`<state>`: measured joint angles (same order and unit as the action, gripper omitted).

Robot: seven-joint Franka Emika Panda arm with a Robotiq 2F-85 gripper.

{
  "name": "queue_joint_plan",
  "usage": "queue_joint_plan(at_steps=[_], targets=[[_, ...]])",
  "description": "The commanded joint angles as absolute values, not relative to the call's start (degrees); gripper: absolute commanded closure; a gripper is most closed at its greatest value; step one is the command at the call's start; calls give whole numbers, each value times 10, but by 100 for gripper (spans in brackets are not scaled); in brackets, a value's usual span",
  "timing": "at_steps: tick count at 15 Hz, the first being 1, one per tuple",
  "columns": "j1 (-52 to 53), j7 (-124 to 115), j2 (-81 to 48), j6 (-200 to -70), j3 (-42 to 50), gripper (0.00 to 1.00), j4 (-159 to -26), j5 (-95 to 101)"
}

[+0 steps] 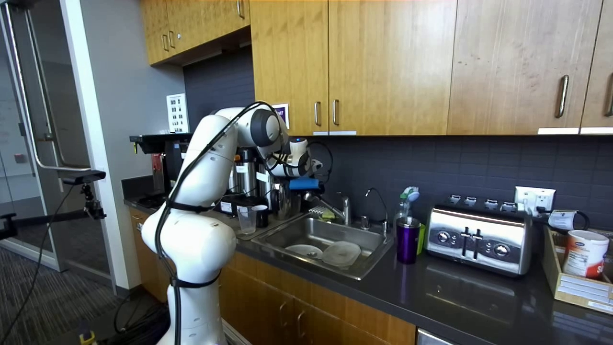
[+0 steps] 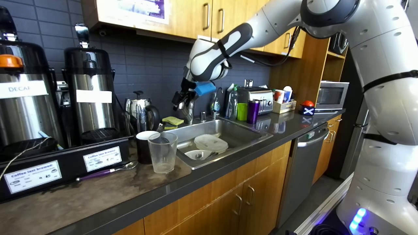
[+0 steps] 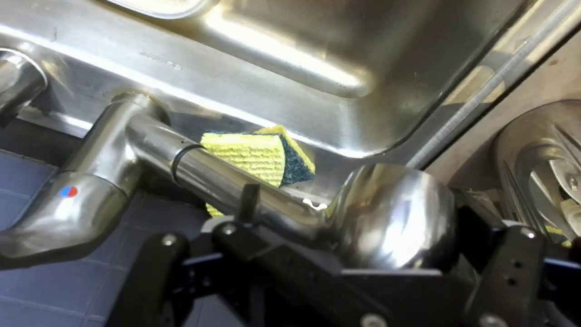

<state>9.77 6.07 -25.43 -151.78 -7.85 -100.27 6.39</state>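
Gripper (image 3: 363, 206), jaws spread wide; faucet head (image 3: 401, 215) visible between them, contact indeterminate. Yellow sponges (image 3: 247, 152) border the edge of the sink (image 3: 190, 77), with open basin beyond.

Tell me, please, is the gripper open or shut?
Open: in the wrist view, the fingers of the gripper stand wide apart, and the faucet head shows between them.

White robot arm (image 1: 203, 235) arched, forearm (image 2: 261, 26) sloping down, black jaws (angled downward) spread wide apart
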Motion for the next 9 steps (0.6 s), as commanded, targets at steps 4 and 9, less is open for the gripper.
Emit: queue_joint_plan(at_steps=[4,9], targets=[[119,38,-248,-1512,-37,0,-996,128],[128,17,-237,-1511,-23,15,-1009,157]])
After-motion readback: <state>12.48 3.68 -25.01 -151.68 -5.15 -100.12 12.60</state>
